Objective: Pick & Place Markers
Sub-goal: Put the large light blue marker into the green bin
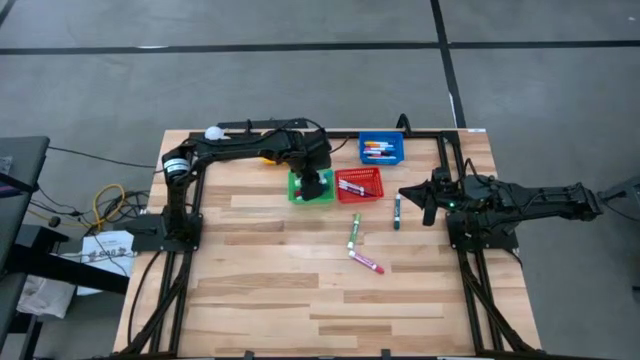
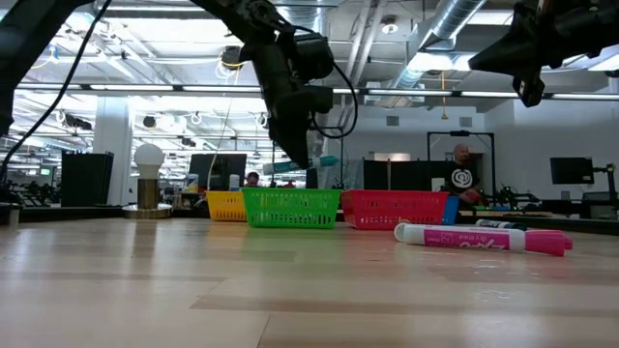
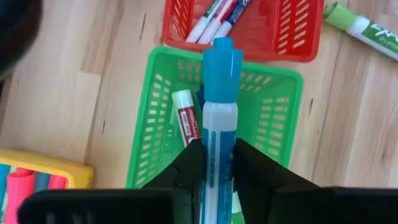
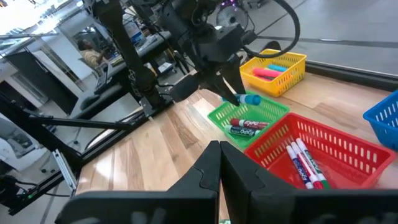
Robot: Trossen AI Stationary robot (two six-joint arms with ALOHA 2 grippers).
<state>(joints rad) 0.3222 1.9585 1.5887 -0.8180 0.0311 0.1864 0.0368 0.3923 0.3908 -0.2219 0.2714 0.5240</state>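
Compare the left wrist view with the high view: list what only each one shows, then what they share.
Only the left wrist view shows the left gripper shut on a blue marker, and a red-labelled marker lying in the green basket.

Only the high view shows the blue basket, the right gripper shut and waiting at the table's right, and a loose pink marker on the table.

Both show the green and red baskets side by side.

Blue-capped marker (image 3: 219, 118) held above green basket (image 3: 280, 118); others scattered.
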